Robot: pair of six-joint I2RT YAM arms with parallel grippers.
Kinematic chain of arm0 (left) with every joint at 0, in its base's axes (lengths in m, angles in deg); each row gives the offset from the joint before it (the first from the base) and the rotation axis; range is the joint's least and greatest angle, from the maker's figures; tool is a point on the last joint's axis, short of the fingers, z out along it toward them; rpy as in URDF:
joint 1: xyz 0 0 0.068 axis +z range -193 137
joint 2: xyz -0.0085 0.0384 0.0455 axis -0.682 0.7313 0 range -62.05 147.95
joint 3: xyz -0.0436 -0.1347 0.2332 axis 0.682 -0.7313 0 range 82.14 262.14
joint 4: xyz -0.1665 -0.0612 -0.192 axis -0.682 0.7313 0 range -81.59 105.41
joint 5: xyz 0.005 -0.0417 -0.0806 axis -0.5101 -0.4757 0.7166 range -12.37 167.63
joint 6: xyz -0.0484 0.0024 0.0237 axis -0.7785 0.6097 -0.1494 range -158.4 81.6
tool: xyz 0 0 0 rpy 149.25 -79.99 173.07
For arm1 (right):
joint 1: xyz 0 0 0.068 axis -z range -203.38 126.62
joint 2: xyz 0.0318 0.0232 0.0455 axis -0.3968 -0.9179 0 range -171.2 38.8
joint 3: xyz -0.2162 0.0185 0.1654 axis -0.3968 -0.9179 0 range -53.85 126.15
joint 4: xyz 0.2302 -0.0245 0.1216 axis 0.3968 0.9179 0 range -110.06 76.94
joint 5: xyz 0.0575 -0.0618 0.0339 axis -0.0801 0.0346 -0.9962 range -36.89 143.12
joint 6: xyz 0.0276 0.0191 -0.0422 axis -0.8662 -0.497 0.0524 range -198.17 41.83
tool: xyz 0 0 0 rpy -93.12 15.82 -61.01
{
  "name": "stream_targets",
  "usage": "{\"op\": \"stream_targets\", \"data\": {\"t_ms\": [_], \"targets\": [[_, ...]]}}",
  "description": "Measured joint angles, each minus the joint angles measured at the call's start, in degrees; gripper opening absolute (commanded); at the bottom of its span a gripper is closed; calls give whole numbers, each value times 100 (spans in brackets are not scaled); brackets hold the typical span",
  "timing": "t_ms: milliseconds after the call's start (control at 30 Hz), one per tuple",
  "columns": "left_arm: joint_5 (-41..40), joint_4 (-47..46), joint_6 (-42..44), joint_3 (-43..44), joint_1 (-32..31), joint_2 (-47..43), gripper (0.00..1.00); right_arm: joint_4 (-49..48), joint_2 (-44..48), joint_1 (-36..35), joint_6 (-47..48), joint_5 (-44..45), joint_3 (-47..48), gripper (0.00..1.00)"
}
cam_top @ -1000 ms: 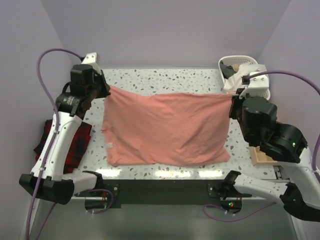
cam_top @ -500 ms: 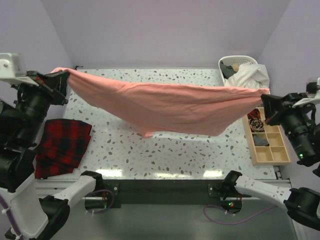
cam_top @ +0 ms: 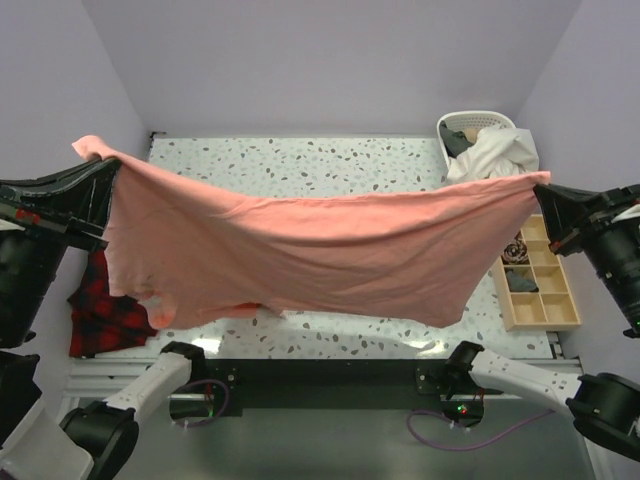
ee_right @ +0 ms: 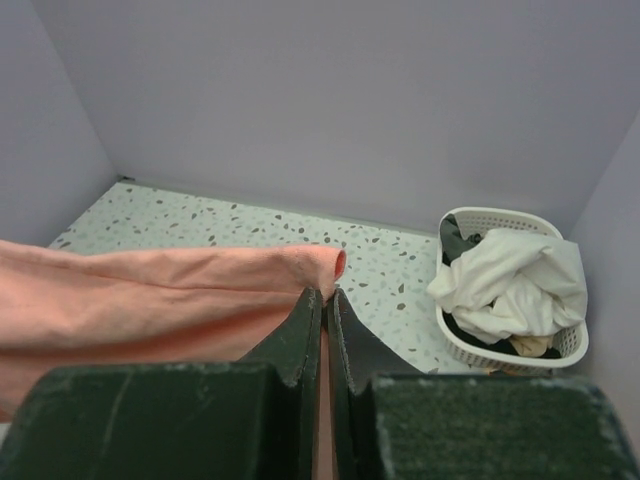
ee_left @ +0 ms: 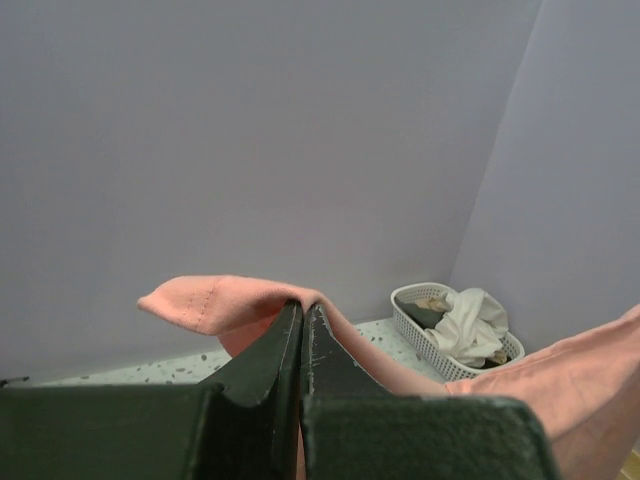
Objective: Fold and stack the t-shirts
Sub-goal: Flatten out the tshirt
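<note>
Gripping the t-shirt [cam_top: 320, 245] by two corners above the desk [cam_top: 330, 160], left jaws and right jaws both shut tight — risk of thin fabric slipping free under tension

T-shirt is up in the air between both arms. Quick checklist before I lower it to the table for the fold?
1. Left tool shut on one corner of the t-shirt: ok.
2. Right tool shut on the opposite corner: ok.
3. Cloth stretched evenly: not ok. It sags in the middle and bunches at the lower left.
4. Lower edge clear of the table: cannot tell.
5. Plaid cloth out of the drop zone: not ok. In the top view, the shirt hangs over part of it.
6. Basket apart from the shirt: ok. The right wrist view shows a gap.
</note>
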Motion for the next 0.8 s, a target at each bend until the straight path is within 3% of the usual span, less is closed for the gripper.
{"op": "stream_targets", "data": {"t_ms": [233, 300, 400, 567, 633, 800], "targets": [[0, -323, -61, -138, 0, -28, 0, -376, -52, 2, 164, 136, -579, 0], [-74, -492, -146, -566, 0, -46, 0, -533, -120, 9, 166, 295, -1036, 0], [-299, -942, -256, -1867, 0, -59, 0, -844, -339, 15, 162, 553, -1853, 0], [-697, -1095, -391, -3397, 0, 529, 0, -1403, -1021, 83, 166, 866, -2933, 0], [-885, -1266, -415, -3862, 0, 846, 0, -1611, -1316, 302, 166, 833, -3206, 0], [-1331, -1685, -485, -4540, 0, 1353, 0, -2218, -1816, 1648, 74, 332, -3755, 0]]}}
